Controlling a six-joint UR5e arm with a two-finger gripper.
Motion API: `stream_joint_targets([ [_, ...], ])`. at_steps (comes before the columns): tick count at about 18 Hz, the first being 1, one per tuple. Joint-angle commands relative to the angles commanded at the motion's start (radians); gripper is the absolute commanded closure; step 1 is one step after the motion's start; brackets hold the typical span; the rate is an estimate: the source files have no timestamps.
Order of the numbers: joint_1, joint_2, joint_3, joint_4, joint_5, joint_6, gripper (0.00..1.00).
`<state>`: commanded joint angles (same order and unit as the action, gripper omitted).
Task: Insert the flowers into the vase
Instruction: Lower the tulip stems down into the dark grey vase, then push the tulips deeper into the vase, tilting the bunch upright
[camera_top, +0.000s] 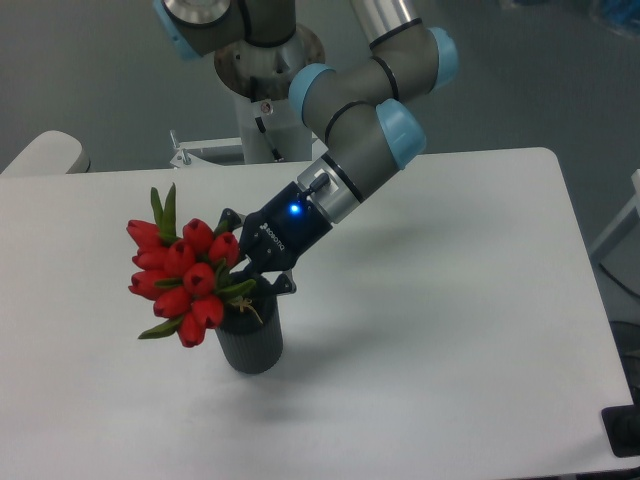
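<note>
— Gripper (243, 272) clamped on flowers (184, 281), just above vase (248, 336) mouth. Bunch leaning left of vase, stems apparently at the rim.
— Step: insertion, not seated. Next: probably tip upright over vase, lower, then release. Stem depth inside vase hidden.
</note>
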<state>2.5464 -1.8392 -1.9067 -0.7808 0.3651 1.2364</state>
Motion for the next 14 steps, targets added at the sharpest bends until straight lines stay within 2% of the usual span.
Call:
stream_joint_targets([
  [7,0.006,0.0,-0.006,0.0,0.002,0.0,0.69],
  [14,0.012,0.0,-0.014,0.0,0.003,0.002,0.51],
])
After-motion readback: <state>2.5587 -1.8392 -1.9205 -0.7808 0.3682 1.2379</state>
